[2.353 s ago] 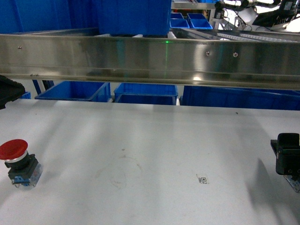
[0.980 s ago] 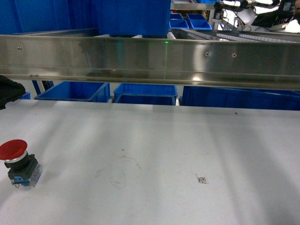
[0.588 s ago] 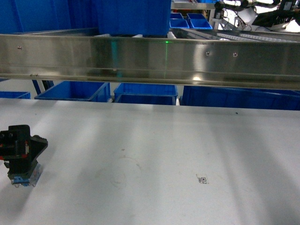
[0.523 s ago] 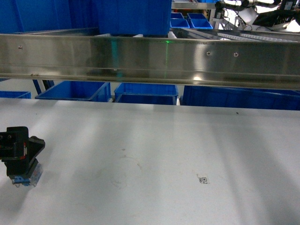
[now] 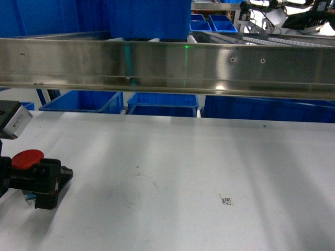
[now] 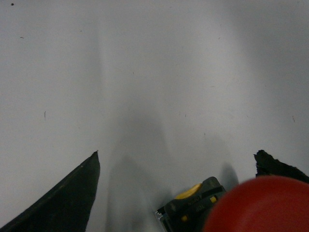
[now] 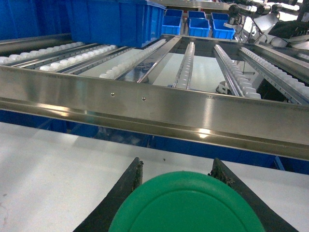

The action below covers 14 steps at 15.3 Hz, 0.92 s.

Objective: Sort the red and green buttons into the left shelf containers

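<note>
Left pincer (image 5: 44,180) open at red button (image 5: 27,158) near surface (image 5: 172,172) left edge. Right pincer (image 7: 176,183) pinching green button (image 7: 186,205), raised before steel rail (image 7: 145,108).

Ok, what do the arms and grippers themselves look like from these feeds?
The left gripper is a blocky matte black unit, with a white box bearing small dark markings above it on the arm. In the left wrist view its fingers are black, tapered wedges, one with a ragged edge. The right gripper shows only in its wrist view: two dark, rough-edged fingers. No cables show.
</note>
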Available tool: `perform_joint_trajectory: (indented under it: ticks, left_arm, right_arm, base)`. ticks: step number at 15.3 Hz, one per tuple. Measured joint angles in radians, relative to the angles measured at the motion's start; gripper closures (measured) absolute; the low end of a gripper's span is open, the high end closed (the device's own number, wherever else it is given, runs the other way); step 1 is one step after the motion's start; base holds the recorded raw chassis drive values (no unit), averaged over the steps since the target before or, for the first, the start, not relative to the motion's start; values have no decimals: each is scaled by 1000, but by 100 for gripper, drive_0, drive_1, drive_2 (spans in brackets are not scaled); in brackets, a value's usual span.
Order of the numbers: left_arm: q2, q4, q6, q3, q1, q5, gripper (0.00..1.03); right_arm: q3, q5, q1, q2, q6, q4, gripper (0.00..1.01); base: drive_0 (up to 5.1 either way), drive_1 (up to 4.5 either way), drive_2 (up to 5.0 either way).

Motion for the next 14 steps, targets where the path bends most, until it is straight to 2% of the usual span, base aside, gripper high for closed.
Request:
perform_joint_trajectory:
  ticks: [6, 8, 11, 12, 14]
  left_arm:
    - [-21, -12, 4, 0, -6, -10, 72]
    - [-88, -62, -6, 0, -8, -7, 75]
    - [-354, -261, -91, 3, -3, 34, 75]
    - [-491, -338, -122, 17, 13, 43, 76]
    - [-717, -399, -132, 37, 72, 29, 76]
  right_arm:
    - [0, 0, 0, 0, 0, 0, 65]
    - [0, 0, 0, 0, 0, 0, 65]
    - [0, 0, 0, 0, 0, 0, 65]
    - [0, 0, 0, 0, 0, 0, 65]
    - [0, 0, 0, 0, 0, 0, 65]
  base:
    - [0, 0, 0]
    - [0, 0, 0]
    - [0, 0, 0]
    - [0, 0, 0]
    - [0, 0, 0]
